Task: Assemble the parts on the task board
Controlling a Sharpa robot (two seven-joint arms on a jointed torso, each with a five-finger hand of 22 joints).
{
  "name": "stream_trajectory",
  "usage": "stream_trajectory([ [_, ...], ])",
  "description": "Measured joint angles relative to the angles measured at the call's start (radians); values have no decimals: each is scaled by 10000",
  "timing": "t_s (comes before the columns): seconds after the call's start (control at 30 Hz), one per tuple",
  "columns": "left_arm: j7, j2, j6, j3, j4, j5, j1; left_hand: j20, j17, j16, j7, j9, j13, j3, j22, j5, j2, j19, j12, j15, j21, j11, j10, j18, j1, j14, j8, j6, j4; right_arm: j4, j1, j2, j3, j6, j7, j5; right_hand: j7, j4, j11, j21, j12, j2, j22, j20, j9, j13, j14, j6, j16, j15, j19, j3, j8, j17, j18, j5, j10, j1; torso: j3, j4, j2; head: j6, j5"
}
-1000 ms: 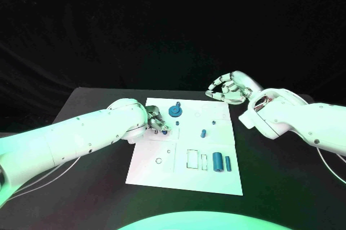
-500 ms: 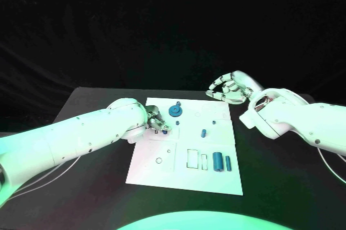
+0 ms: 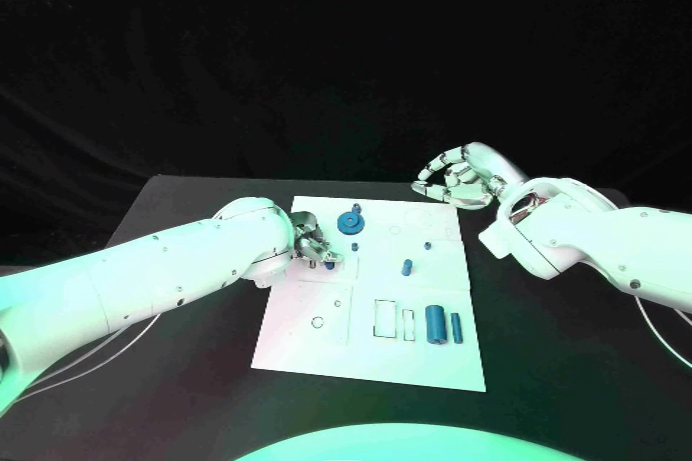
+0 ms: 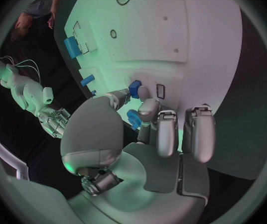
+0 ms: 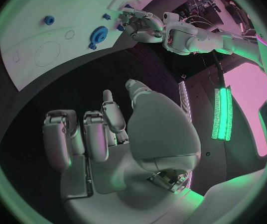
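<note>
The white task board (image 3: 306,299) lies in the middle of the black table. My left hand (image 3: 315,246) is low over its left edge and pinches a small blue part (image 4: 134,88) between thumb and finger, beside a small rectangular slot (image 4: 160,91). A second blue piece (image 4: 133,119) shows under the fingers. A blue round part (image 3: 348,221) stands just beyond the hand. My right hand (image 3: 462,176) hangs above the board's far right corner, fingers curled in with nothing in them (image 5: 83,137). The right wrist view also shows my left hand (image 5: 143,25) at the board (image 5: 40,35).
A thick blue cylinder (image 3: 434,324) and a thin blue rod (image 3: 456,327) lie at the board's near right, next to a rectangular slot (image 3: 385,318). A small blue part (image 3: 408,268) stands mid-board. Bare black table runs along both sides of the board.
</note>
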Motion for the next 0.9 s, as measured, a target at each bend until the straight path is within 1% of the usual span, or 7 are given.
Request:
stream_trajectory([
  [0.17,0,-4,0,0,2,4,0,0,0,0,0,2,19,-231,0,0,65,0,0,0,0,0,0,0,-65,0,3,0,13,0,0,-3,0,-1,-1,0,0,0,0,0,0,0,-1,0,0,0,0,0,0,0,0,0,37,0,0,-41,0,0,-1,0,1,-1,2],
  [0.4,0,-31,-8,5,26,7,-5,0,-1,0,21,9,18,-484,0,0,64,0,47,0,0,0,-1,0,-173,0,4,47,11,-2,0,-4,0,-6,-2,0,0,0,0,0,0,12,-2,0,0,0,0,0,0,0,0,0,39,-1,1,-62,0,-93,-6,3,1,-12,6],
  [0.5,0,-58,-18,7,56,7,-8,-3,-1,0,21,21,18,-755,0,0,36,2,48,1,0,1,-1,1,-358,0,4,47,20,-3,0,-4,0,-8,-2,0,0,0,0,0,0,-2,-2,0,0,0,0,0,0,0,0,0,39,-1,1,-62,0,-107,-6,3,1,-23,12],
  [0.63,6,-111,-37,10,112,8,-18,-36,-2,0,20,25,31,-1078,0,-13,118,36,48,1,0,1,-1,0,-567,0,4,47,28,-4,0,-5,0,-12,-3,0,0,0,0,0,0,-1,-2,0,0,1,0,0,0,0,0,0,39,-2,1,-117,0,-105,-6,3,2,-25,17],
  [0.73,10,-160,-57,14,169,15,-28,-36,-2,0,19,25,31,-1241,0,-56,183,36,48,1,0,1,-1,1,-712,0,4,46,29,-5,-1,-11,0,-15,-3,0,0,0,0,0,0,-1,-3,0,0,0,0,0,0,0,0,0,39,-2,1,-117,0,-105,-7,2,3,-21,18],
  [0.8,11,-187,-70,16,194,20,-35,-36,-2,0,18,36,33,-1426,0,-246,283,36,60,1,0,0,1,1,-872,0,4,46,41,-6,-1,-16,0,-17,-4,0,0,0,0,0,0,-1,-3,0,0,-13,0,0,0,0,0,0,39,-2,0,-117,0,-105,-7,1,2,-18,18],
  [0.9,12,-213,-85,21,225,29,-42,-36,-2,0,18,39,41,-1530,0,-381,300,36,101,1,0,-36,36,0,-910,0,4,46,13,-6,-1,-21,0,-20,-5,0,0,0,0,0,0,-1,-3,0,0,-15,0,0,0,0,0,0,39,-3,0,-117,0,-105,-3,0,2,-9,18],
])
